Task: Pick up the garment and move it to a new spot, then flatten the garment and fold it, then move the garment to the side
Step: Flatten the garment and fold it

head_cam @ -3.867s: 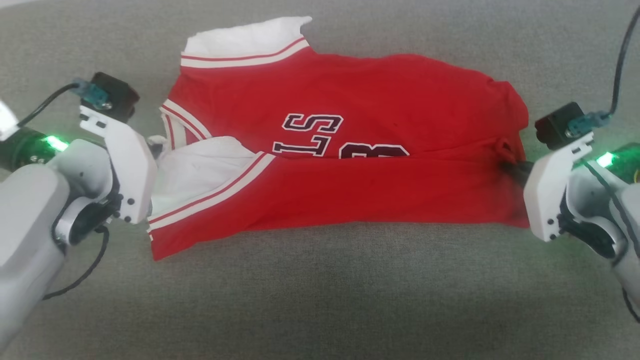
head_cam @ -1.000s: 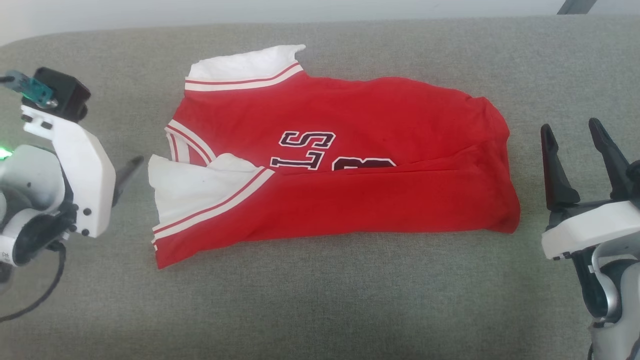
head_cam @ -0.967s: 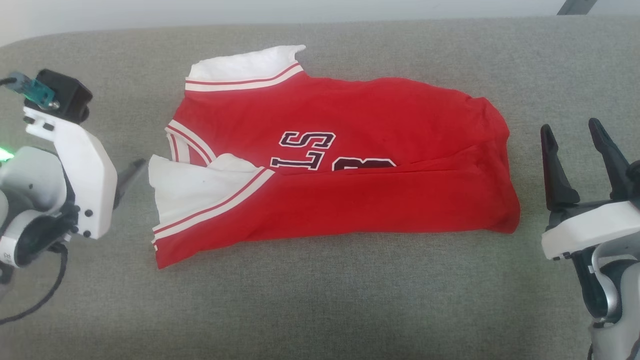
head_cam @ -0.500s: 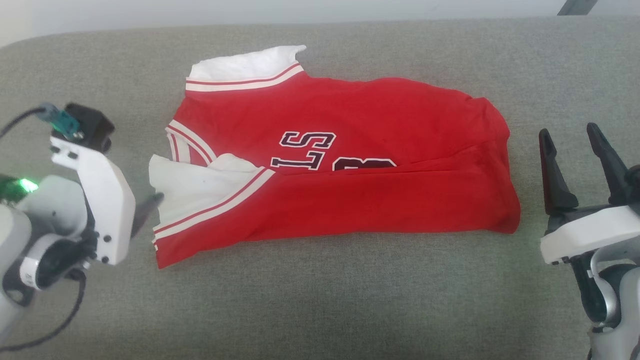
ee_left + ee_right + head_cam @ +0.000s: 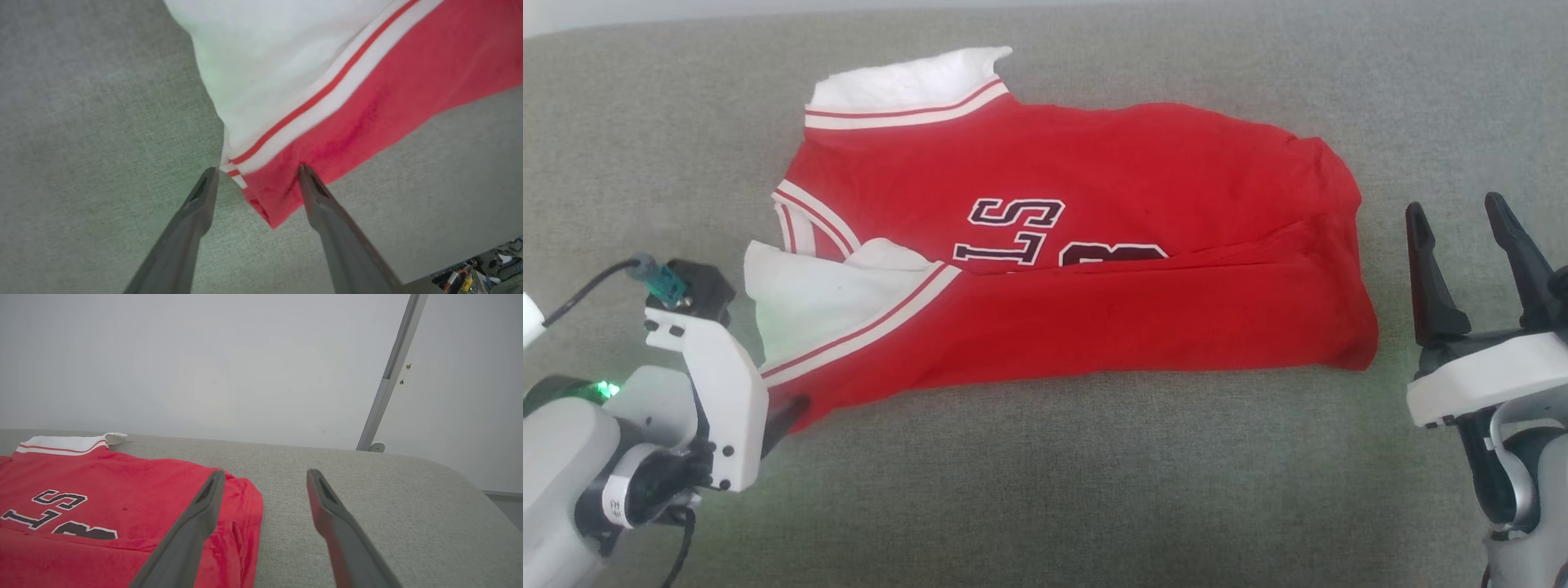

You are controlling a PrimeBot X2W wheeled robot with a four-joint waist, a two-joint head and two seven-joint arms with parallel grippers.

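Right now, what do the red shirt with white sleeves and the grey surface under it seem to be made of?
Red shirt with white sleeves: soft knitted cloth, perhaps cotton or a blend, matte; it lies in limp folds and creases.
Grey surface: woven, upholstery-like fabric, matte; a fine flecked weave shows close up in the left wrist view.

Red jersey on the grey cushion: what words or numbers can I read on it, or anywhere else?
"S": dark, white-outlined letter on the red jersey.
Characters below it: cut off by the fold, not surely readable.
Label on the left arm's wrist: too small to read.
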